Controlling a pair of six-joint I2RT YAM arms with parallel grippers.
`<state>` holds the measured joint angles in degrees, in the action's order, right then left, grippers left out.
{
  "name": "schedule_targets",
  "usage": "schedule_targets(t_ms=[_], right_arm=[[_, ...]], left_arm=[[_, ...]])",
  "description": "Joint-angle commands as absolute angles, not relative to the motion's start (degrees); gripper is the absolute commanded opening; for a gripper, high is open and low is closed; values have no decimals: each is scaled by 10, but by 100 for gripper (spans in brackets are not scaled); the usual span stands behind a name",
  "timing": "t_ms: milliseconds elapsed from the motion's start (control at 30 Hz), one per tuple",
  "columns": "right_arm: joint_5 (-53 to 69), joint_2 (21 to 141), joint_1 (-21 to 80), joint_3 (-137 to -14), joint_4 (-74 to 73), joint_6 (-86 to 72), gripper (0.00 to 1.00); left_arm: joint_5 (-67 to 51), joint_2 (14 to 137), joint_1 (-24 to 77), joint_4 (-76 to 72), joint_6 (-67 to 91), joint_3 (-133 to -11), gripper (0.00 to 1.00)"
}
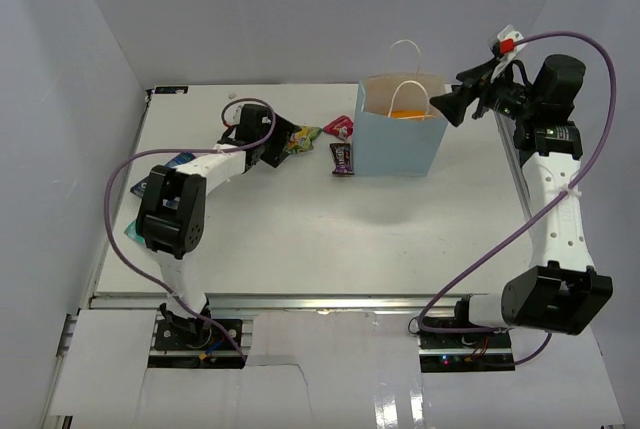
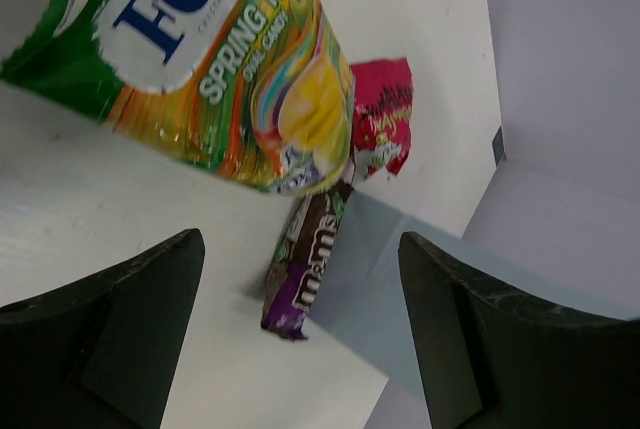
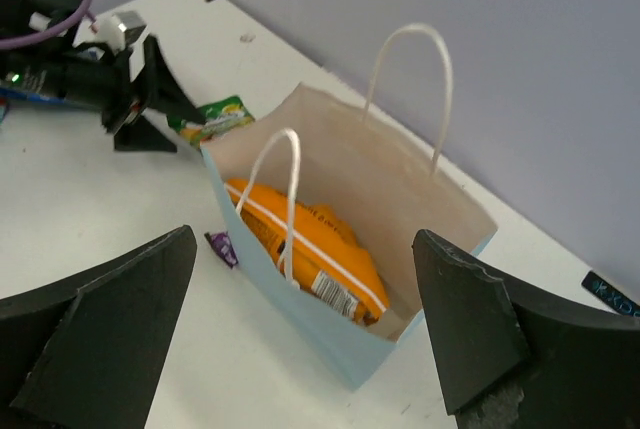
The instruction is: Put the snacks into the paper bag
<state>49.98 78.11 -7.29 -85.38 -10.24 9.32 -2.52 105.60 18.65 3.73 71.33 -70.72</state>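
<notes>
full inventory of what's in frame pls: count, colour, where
paper bag: 1, light blue with white handles, upright, back centre of table
chip bag: 1, orange, inside the paper bag
candy bag: 1, green with yellow fruit, left of the paper bag
red packet: 1, red, between candy bag and paper bag
chocolate packet: 1, dark purple, beside the paper bag's left side
small packets: count unclear, blue and teal, left table edge, partly hidden by left arm
table: 1, white
left gripper: open, at the candy bag
right gripper: open, by the paper bag's right rim
</notes>
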Motion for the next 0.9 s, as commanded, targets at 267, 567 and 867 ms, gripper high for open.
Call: schedule_targets(t_ms=[267, 567, 867], right_arm=[[532, 738, -91, -788, -225, 195, 95], [626, 753, -91, -860, -292, 273, 95], [644, 751, -30, -900, -347, 252, 93]], left_arm=[[79, 1230, 182, 195, 795, -924, 80], [45, 1218, 168, 123, 738, -889, 25], [-241, 1057, 141, -106, 387, -740, 5]])
